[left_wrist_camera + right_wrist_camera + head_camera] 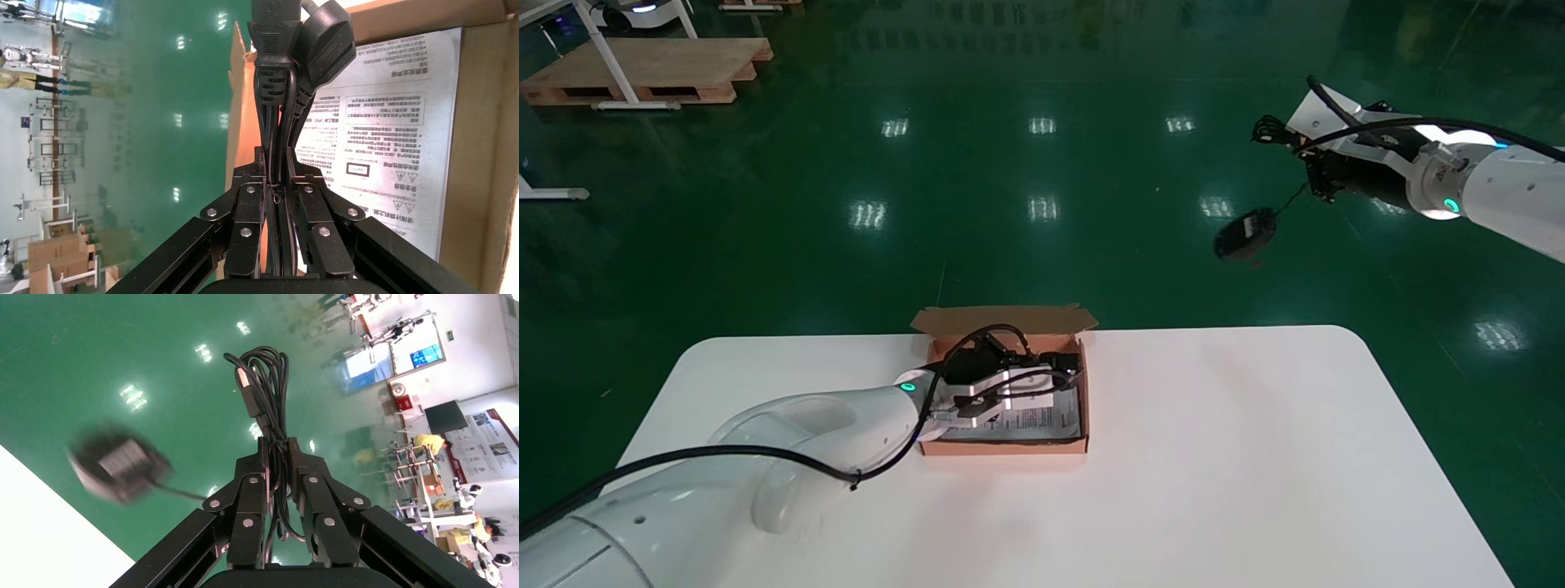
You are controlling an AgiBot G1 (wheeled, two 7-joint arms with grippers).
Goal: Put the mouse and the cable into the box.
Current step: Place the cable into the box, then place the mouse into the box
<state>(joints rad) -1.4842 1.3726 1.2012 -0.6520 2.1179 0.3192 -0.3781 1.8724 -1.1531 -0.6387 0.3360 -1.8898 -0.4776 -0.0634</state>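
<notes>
So on the white table (1214,457) there's an open cardboard box (1009,447) near the far edge, with a printed sheet (392,110) lying in the bottom. The left gripper (276,165) is inside the box just above that sheet, jaws pinching a folded black cable (275,104), plugs sticking out past the fingertips. Further back and way off to the right, past the table and over the green floor (1042,204), the right gripper (278,447) is up in the air, jaws clamped on a coiled cord (269,373). The mouse (1245,235) dangles from it, well apart from the box. Wooden pallet (641,69) far left.
</notes>
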